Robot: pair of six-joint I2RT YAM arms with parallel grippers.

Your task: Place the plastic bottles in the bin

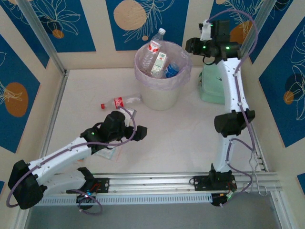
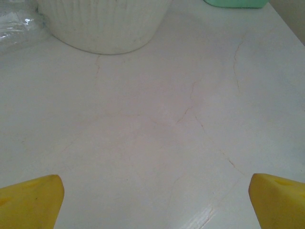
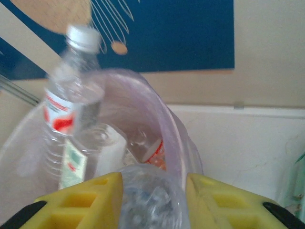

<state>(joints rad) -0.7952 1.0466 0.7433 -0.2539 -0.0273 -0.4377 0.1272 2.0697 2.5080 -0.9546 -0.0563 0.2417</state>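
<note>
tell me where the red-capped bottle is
In the top view the red-capped bottle lies on its side just left of the bin, beyond the left end effector.

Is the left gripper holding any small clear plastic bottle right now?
No: the left gripper has its yellow fingers wide apart over the bare white table, with nothing between them.

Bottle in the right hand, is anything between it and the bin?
Nothing visible blocks it. The right hand holds the bottle at the rim of the bin, with the opening just ahead. A tall bottle stands up out of the bin toward its far side, off the direct path.
</note>
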